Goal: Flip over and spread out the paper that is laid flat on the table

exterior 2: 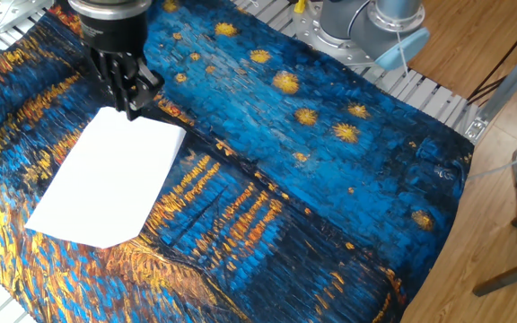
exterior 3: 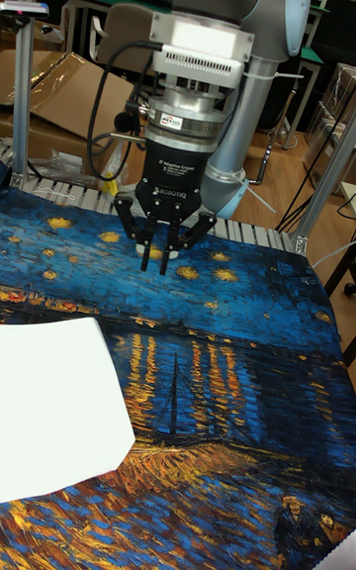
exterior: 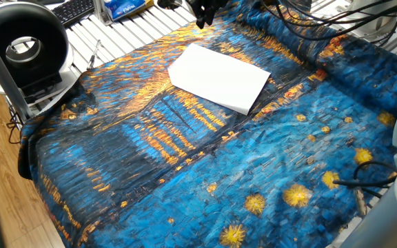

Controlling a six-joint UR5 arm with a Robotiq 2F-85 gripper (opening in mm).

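Paper: the paper [exterior 2: 106,188] lies flat on the table [exterior 2: 330,188], white face up, with no fold or raised corner that I can see.
Paper's long axis: in the other fixed view it runs from the corner nearest the gripper away toward the cloth's orange-streaked side; the tall fixed view shows only part of the sheet, cut off at the left edge.
Gripper: the gripper [exterior 3: 160,258] hangs above the cloth just beside one corner of the paper, its fingers [exterior 3: 145,257] pointing down with a narrow gap between them and nothing held.
Gripper to paper: apart; no finger touches the sheet in any view, and the sheet spreads away from the gripper rather than under it.
Task stage: judged from how it lies, the sheet looks turned and spread, so little seems left except clearing the arm.
Risk: the thin sheet could slide on the cloth if brushed.
Beyond the paper: the robot base [exterior 2: 366,27] stands past the far cloth edge.
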